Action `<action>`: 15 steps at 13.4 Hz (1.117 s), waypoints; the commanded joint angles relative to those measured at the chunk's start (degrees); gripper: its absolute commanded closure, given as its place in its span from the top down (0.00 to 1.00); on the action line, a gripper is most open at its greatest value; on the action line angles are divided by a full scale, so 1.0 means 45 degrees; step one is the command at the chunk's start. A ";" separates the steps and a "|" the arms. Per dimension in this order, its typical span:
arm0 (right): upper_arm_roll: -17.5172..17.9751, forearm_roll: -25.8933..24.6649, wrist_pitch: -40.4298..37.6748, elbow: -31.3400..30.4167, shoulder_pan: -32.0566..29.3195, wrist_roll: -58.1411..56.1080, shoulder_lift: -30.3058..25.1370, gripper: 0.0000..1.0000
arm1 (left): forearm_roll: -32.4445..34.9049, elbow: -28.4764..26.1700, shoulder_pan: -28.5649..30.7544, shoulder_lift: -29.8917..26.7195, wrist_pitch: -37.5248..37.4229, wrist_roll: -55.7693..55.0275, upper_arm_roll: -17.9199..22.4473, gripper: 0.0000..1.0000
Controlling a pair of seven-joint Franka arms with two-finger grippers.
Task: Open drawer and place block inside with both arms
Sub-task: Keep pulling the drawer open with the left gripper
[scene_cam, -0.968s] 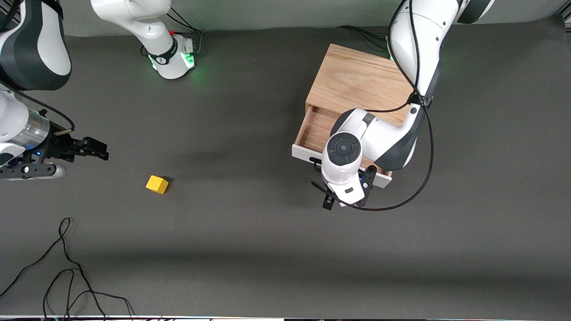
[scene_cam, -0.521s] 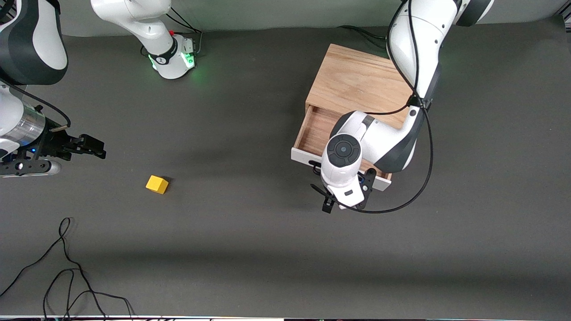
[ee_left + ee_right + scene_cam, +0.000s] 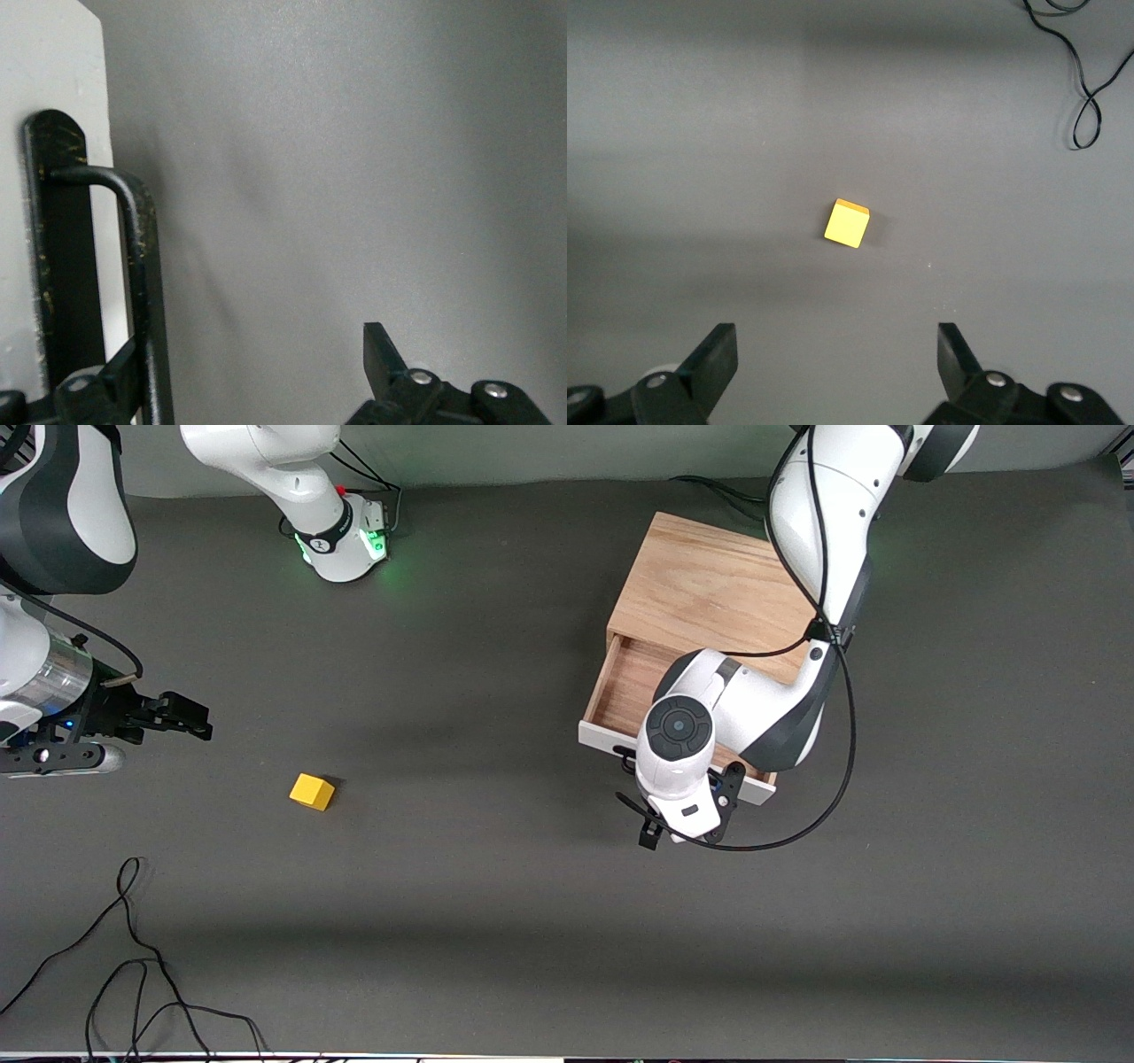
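From the front view, the drawer (image 3: 633,691) is seen pulled out, the left pincer (image 3: 680,828) at its handle, the block (image 3: 312,791) on the worktop (image 3: 496,921) near the right pincer (image 3: 190,717). By the left wrist view, fingers (image 3: 381,354) are spread, the handle (image 3: 133,266) touching one. By the right wrist view, fingers (image 3: 957,359) are parted wide.

Yellow block (image 3: 312,791), white-fronted drawer (image 3: 611,739)

The white-fronted drawer (image 3: 620,691) stands pulled partway out of its light wooden cabinet (image 3: 709,589), showing a pale wood floor. The small yellow block (image 3: 312,791) sits flat on the tabletop (image 3: 496,903), at the drawer's eight o'clock, well apart.
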 commanded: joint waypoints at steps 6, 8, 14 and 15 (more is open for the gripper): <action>-0.0012 0.0017 -0.0098 -0.0071 0.0110 0.0189 -0.0023 1.00 | 0.0924 0.0615 -0.0095 0.1056 0.0900 -0.0174 0.0144 1.00; -0.0012 0.0017 0.0019 -0.0091 0.0110 0.0247 0.0113 1.00 | 0.0964 0.0674 -0.0114 0.0921 -0.0122 0.0139 0.0086 1.00; -0.0012 0.0075 0.0429 -0.0188 0.0090 0.0286 0.0387 1.00 | 0.1160 0.1299 -0.0212 0.0997 -0.1040 0.0432 0.0027 1.00; -0.0012 0.0230 0.0390 -0.0266 0.0090 0.0286 0.0446 1.00 | 0.1179 0.1338 -0.0231 0.0997 -0.1411 0.0569 0.0008 1.00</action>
